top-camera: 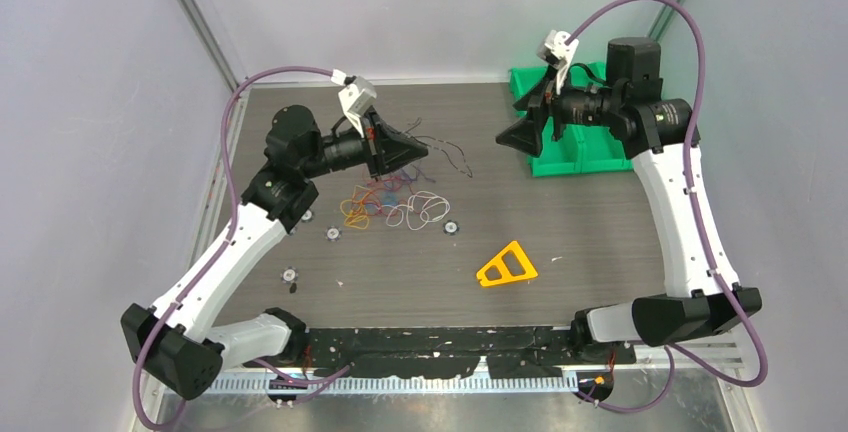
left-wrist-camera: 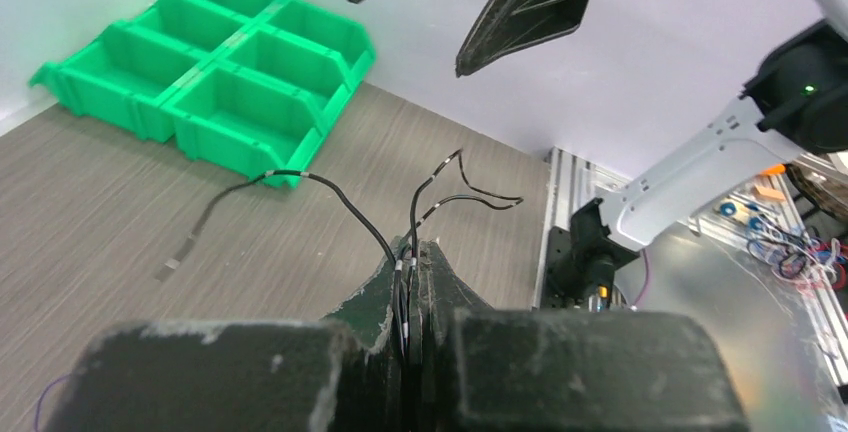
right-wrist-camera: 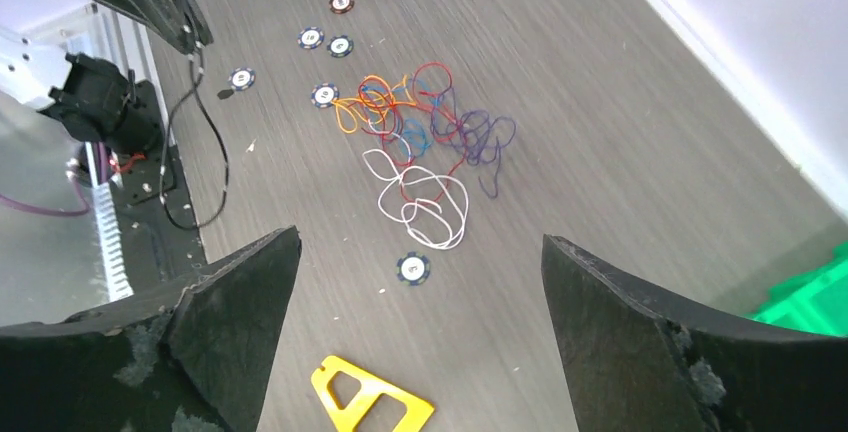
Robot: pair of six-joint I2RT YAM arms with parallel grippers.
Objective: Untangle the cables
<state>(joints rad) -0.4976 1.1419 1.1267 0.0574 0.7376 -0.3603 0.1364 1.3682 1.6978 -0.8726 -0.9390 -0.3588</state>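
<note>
Left wrist shows left tool pinching thin black cables; coloured cables lie looped, tangled; right tool spread.

Grey wood-grain table, tangled coloured cables, scattered chips, yellow triangle, green bins

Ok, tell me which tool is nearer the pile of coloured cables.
Left. The left tool, shut on a black cable, hangs just beyond the coloured cables, nearly over their far edge. The right tool, open, sits well off to their right, by the green bins.
</note>
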